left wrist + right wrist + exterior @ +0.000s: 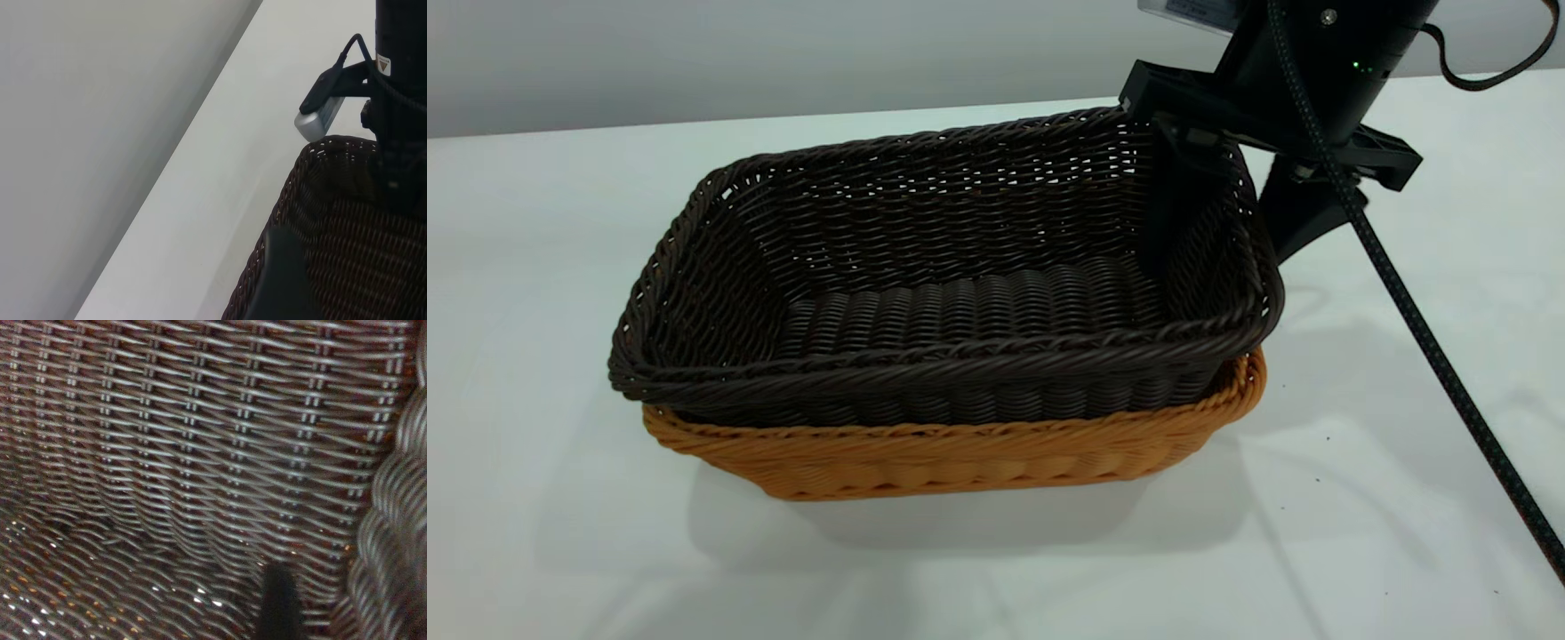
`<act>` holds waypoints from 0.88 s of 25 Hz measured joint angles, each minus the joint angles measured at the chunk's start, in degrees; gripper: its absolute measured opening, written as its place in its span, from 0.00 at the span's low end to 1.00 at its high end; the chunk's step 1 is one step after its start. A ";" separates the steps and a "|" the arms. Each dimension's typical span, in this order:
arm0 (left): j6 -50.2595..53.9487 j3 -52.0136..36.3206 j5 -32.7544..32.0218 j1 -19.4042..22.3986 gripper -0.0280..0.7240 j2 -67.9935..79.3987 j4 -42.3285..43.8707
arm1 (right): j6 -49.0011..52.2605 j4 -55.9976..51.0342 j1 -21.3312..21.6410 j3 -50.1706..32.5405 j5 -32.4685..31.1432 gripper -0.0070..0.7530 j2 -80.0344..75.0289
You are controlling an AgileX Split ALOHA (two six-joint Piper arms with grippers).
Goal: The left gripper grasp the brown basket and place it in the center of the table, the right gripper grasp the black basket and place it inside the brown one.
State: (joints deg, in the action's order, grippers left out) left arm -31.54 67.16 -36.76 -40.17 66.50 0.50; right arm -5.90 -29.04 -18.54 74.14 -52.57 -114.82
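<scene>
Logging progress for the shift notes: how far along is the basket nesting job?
Nearly finished. Done: the brown basket sits mid-table, and the black basket is nested inside it. In hand: the right claw straddles the black basket's right wall, one finger inside, one outside. Left: release and pull away. The left claw is well above the basket, holding nothing visible.

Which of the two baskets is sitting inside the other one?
The black basket is the inner one. It is nested in the brown basket, whose orange-tan rim and wall show only below it. The right gripper straddles the black basket's end wall.
</scene>
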 joint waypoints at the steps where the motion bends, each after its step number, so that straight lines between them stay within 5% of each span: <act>1: 0.00 0.00 0.00 0.00 0.63 0.00 0.00 | 0.00 0.24 0.00 0.00 -0.17 0.69 0.37; 15: 0.00 0.00 0.05 0.00 0.60 0.00 0.38 | 3.69 12.20 0.26 0.00 -2.64 0.70 14.76; 18: 0.47 0.00 -0.90 0.00 0.49 0.00 0.16 | 3.26 12.20 0.26 0.00 -2.71 0.58 19.33; 22: 3.74 0.00 -6.02 0.00 0.19 -0.12 0.16 | 2.46 12.26 0.06 -0.05 -2.85 0.28 25.95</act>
State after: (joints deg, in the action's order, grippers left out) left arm -27.80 67.16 -42.78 -40.17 66.37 0.66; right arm -3.44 -16.78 -18.48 74.09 -55.41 -88.86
